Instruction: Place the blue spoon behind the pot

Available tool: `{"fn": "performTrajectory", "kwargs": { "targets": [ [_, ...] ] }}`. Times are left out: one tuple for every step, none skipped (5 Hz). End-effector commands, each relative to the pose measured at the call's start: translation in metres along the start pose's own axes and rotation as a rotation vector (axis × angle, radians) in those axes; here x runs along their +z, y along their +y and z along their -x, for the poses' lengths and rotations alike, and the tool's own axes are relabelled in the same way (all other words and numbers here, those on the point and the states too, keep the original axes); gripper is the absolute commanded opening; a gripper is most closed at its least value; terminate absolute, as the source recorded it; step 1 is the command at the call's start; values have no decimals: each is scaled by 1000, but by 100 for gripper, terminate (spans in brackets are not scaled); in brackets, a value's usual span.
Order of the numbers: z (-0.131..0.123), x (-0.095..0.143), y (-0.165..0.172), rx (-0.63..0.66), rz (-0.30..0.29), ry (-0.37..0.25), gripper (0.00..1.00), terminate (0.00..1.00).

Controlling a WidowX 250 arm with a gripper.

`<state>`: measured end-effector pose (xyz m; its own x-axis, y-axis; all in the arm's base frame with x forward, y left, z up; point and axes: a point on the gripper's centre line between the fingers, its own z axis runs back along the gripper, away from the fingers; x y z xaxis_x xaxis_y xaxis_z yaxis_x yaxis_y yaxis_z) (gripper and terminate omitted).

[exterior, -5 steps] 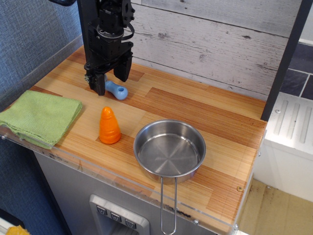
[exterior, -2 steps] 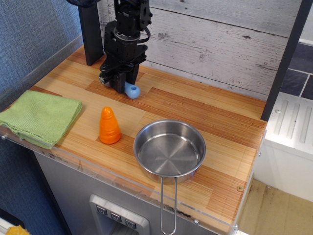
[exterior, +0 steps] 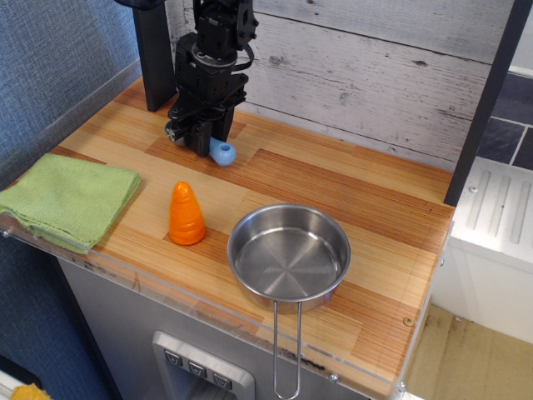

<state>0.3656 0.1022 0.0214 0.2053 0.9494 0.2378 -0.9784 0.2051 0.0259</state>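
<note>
The blue spoon (exterior: 222, 152) lies on the wooden counter at the back left; the light-blue end of its handle and part of its grey head show, the rest is hidden by my gripper. My black gripper (exterior: 202, 143) stands low over it, its fingers closed around the spoon. The pot (exterior: 288, 255), a shiny shallow steel pan with a long wire handle pointing toward the front edge, sits at the front middle, well to the right and nearer the front than the gripper.
An orange cone-shaped toy (exterior: 186, 214) stands between the gripper and the pot. A folded green cloth (exterior: 67, 198) lies at the front left. A plank wall (exterior: 375, 67) runs along the back. A dark post (exterior: 487, 100) rises at the right.
My gripper moved right and back along the counter with the spoon, and its fingers closed on it. Since 0.4 s ago it has barely shifted.
</note>
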Motion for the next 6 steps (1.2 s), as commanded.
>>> {"fn": "performTrajectory", "kwargs": {
  "targets": [
    [-20,74,-15,38,118,-132,0,0],
    [-7,97,-23,29,158,-161,0,0],
    [16,108,-27,10,185,-161,0,0],
    [49,113,-29,-26,201,-140,0,0],
    [79,111,-31,-62,200,-112,0,0],
    [102,105,-35,-93,203,-90,0,0]
  ]
}}
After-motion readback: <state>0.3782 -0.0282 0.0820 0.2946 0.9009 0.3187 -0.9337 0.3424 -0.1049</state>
